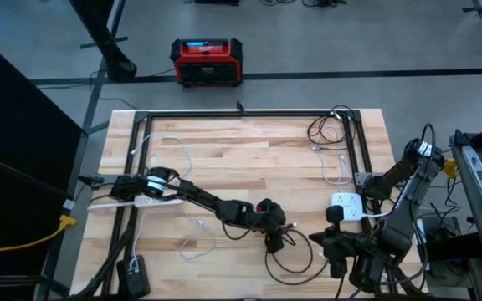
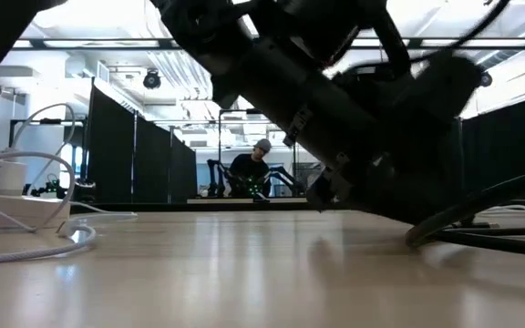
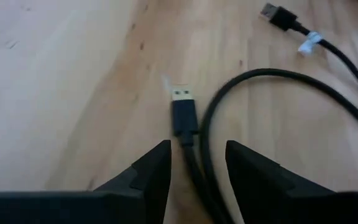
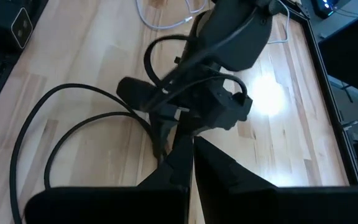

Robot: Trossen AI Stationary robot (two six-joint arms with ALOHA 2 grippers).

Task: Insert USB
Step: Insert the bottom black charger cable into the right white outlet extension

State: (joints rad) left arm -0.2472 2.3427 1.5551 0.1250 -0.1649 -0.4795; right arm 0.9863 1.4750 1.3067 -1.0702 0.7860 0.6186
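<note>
A black USB plug (image 3: 183, 112) with a silver tip lies flat on the wooden table, its black cable (image 3: 253, 81) looping away. My left gripper (image 3: 197, 149) is open and low over the table. Its fingers stand on either side of the cable just behind the plug, and I see no touch. In the high view that gripper (image 1: 274, 241) is at the table's middle front. A second black plug (image 3: 277, 15) with a white tag lies farther off. My right gripper (image 4: 191, 155) is shut and hangs above the table's near right part (image 1: 335, 244), looking down on the left arm.
A white charger block (image 1: 347, 205) sits on the table's right side, and a white power strip (image 1: 145, 201) lies at the left by the left arm's base. White cables (image 1: 335, 171) and a black metal frame (image 1: 241, 114) border the work area. A person (image 2: 261, 164) sits far behind the table.
</note>
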